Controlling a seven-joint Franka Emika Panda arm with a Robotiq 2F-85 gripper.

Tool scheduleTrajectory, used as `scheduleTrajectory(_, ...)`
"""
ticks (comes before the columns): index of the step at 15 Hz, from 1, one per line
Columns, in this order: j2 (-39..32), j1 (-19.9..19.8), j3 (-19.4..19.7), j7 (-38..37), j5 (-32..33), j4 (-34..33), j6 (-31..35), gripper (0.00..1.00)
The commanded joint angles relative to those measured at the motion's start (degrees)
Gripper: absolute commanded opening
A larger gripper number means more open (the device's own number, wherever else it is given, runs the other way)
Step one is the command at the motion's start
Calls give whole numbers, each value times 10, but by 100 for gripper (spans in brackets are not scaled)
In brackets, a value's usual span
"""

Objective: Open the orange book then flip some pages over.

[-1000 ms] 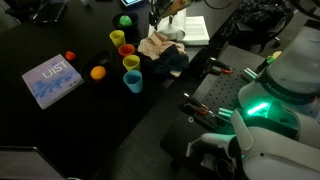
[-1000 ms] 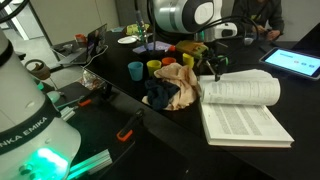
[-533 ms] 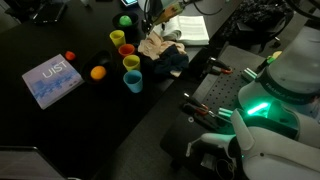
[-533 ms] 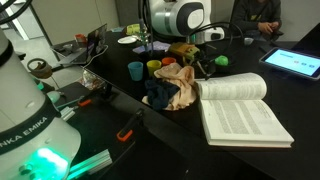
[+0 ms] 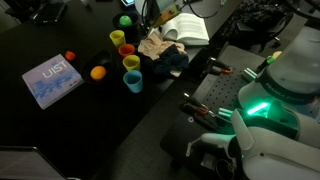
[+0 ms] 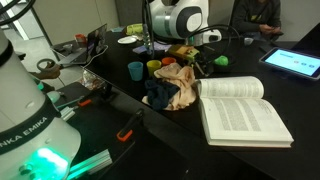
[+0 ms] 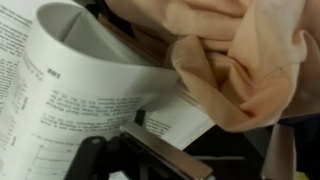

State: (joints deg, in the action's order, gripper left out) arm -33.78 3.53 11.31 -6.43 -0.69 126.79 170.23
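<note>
While the orange book (image 6: 240,108) lies open on the table (image 6: 165,145) just beside and below the claw (image 6: 202,66), nothing visibly holds its leaves down. The claw is open, though both exterior views show it small, and the wrist view catches only dark finger parts along its bottom edge. Just ahead of the claw in that view, one of the pages (image 7: 85,45) arches up in a loose curl. A crumpled peach cloth (image 7: 235,60) lies right past the curl and seems to rest against the paper. The curl is the likely trouble, since an unpinned leaf could spring back and undo the turn. A claw sweeping low could also snag the cloth, crease the thin paper, or shove the light book along the table. As a second ago, the pages are still raised in a curl. The claw has drawn off the book's upper edge toward the cloth.
</note>
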Motion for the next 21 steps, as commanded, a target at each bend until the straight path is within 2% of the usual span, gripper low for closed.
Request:
scheduleTrajectory(1,-29,-8,-11,18,18,-35,8,100)
scheduleTrajectory(6,-35,-7,-24,33,29,-70,7,100)
scheduleTrajectory(8,-26,20,1,26,47,-82,-18,100)
scheduleTrajectory(9,-19,18,-2,28,49,-89,-39,100)
scheduleTrajectory(12,-1,65,59,-16,87,-109,-114,100)
scheduleTrajectory(15,28,91,103,-71,141,-125,-216,100)
scheduleTrajectory(17,52,91,116,-103,184,-131,-288,100)
scheduleTrajectory(21,100,59,105,-151,240,-122,-388,100)
